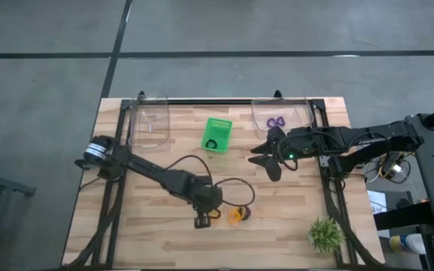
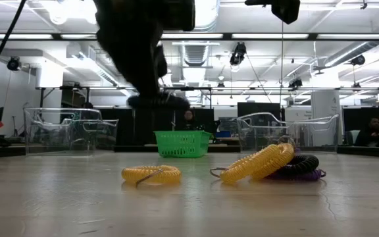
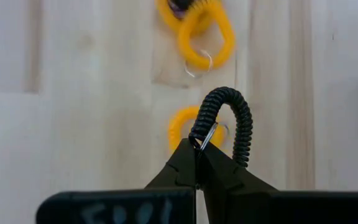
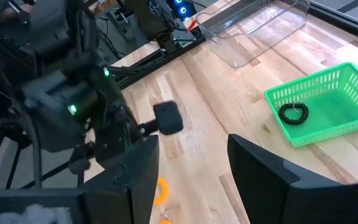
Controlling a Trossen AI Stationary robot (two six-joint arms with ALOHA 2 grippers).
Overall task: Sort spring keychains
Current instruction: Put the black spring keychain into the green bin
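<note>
Two clear bins (image 1: 151,113), one green basket (image 1: 224,129), one plant (image 1: 325,234). Three orange keychains (image 2: 151,174), three black keychains (image 3: 229,121). Purple keychains (image 1: 277,121): at least two; those at one o'clock blur together.

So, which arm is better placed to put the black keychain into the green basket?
Left. The left gripper is shut on the black keychain, so it only needs to carry it to the green basket. The right gripper is open and empty beside the basket.

A lab: exposed ceiling ducts (image 2: 196,52), strip lights, equipment racks.
</note>
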